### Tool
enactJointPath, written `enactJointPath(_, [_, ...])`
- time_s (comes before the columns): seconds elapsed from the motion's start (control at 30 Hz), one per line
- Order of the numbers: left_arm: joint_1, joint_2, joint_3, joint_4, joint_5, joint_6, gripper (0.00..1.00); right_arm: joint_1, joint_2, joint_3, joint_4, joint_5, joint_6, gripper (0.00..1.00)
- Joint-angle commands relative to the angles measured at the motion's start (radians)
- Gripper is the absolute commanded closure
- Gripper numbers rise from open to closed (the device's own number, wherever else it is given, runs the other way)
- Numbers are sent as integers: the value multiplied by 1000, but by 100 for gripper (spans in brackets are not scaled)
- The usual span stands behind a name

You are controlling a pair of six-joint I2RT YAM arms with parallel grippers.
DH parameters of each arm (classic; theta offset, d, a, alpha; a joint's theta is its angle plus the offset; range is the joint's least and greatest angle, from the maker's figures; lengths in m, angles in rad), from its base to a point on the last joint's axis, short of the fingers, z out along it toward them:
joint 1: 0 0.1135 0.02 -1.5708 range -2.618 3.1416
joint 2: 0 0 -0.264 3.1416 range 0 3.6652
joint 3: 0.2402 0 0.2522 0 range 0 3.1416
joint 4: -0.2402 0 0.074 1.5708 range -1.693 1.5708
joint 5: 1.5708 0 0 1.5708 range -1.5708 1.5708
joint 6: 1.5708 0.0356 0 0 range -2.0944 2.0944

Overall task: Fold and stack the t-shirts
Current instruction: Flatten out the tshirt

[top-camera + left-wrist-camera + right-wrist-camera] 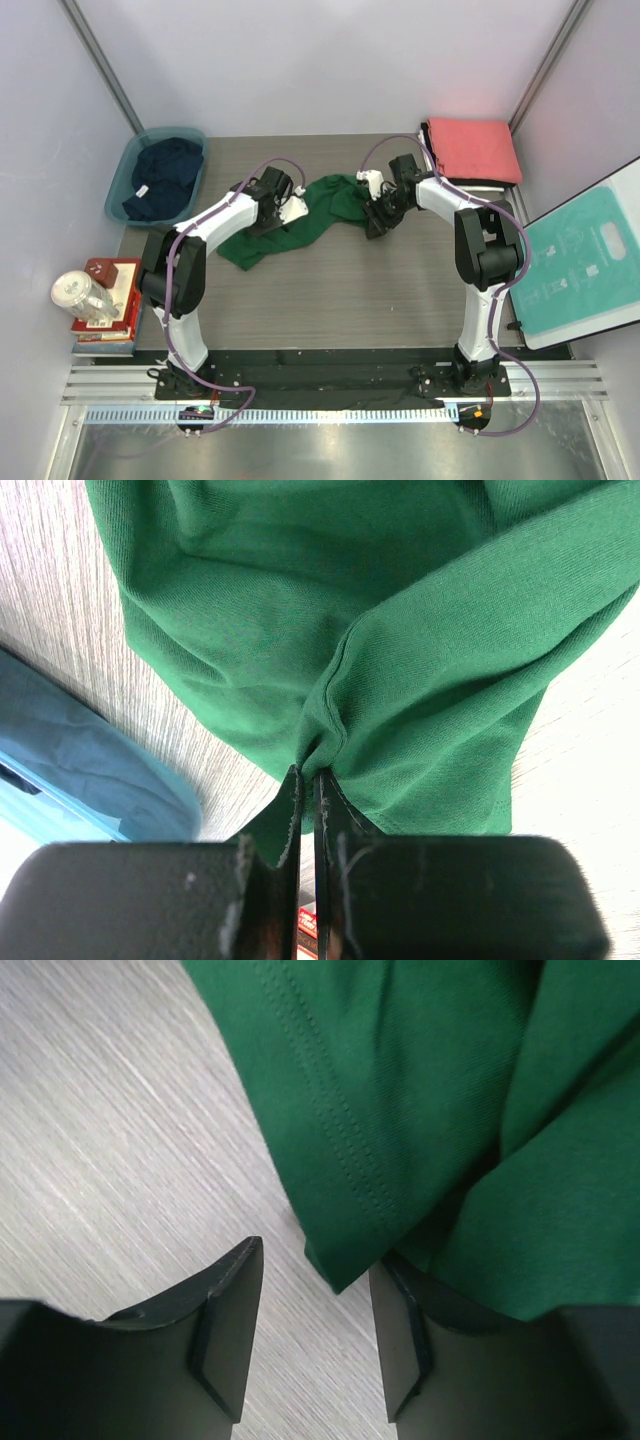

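Observation:
The dark green t-shirt [318, 215] lies crumpled on the table's middle, stretched between both arms. My left gripper [284, 207] is shut on a pinched fold of the shirt's left part; in the left wrist view the fingertips [296, 792] clamp green cloth [400, 660]. My right gripper [381, 218] is at the shirt's right end, open. In the right wrist view a hemmed corner of the shirt [340, 1160] hangs into the gap of the right gripper [315, 1295] and lies over the right finger [400, 1340]. The navy shirt [163, 176] lies in the tub. The folded coral-red shirt [472, 148] lies at the back right.
The teal tub [118, 190] stands at the back left and also shows in the left wrist view [80, 770]. The teal-and-white board [585, 262] leans at the right. Books and a jar [95, 298] sit at the left edge. Bare wood-grain table [340, 300] lies in front of the shirt.

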Motion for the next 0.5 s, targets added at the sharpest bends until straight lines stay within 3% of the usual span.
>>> enactJointPath(0.0, [7, -8, 42, -10, -11, 9, 100, -4, -4, 6, 56, 17, 25, 51])
enactJointPath(0.17, [7, -5, 45, -6, -9, 10, 100, -3, -6, -3, 85, 26, 40, 67])
enactJointPath(0.33, [7, -5, 42, -3, -6, 3, 100, 2, -4, 4, 103, 46, 49, 98])
enactJointPath(0.47, [7, -15, 32, 8, -9, 4, 100, 7, -18, 29, 103, 86, 40, 99])
